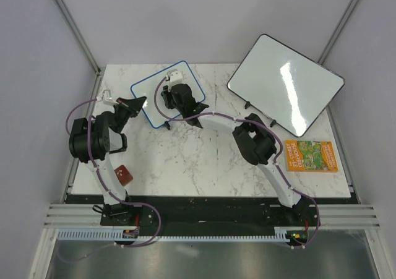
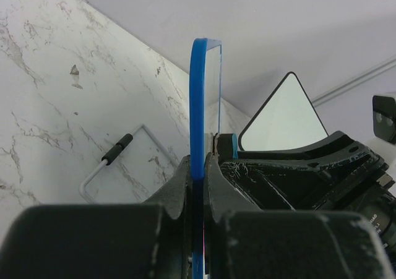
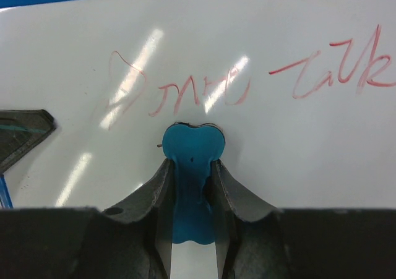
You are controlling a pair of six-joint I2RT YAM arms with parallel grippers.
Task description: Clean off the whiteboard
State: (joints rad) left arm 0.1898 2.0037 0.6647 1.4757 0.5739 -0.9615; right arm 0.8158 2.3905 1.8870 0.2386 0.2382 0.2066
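The left gripper (image 2: 198,167) has its fingers clamped on the small blue-rimmed whiteboard (image 1: 151,99) on the white marble counter (image 1: 185,161). The right gripper (image 3: 190,167) has its fingers pinching what looks like a blue eraser (image 3: 193,144) below red handwriting (image 3: 198,90).

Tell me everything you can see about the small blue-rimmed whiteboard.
The small whiteboard is a glossy white rectangle with a blue rim and rounded corners. It sits skewed at the back of the marble table, just left of centre. Its face carries red handwriting, faint in places. The left gripper is shut on its rim. The right gripper presses a blue pad, likely an eraser, onto the surface just below the writing.
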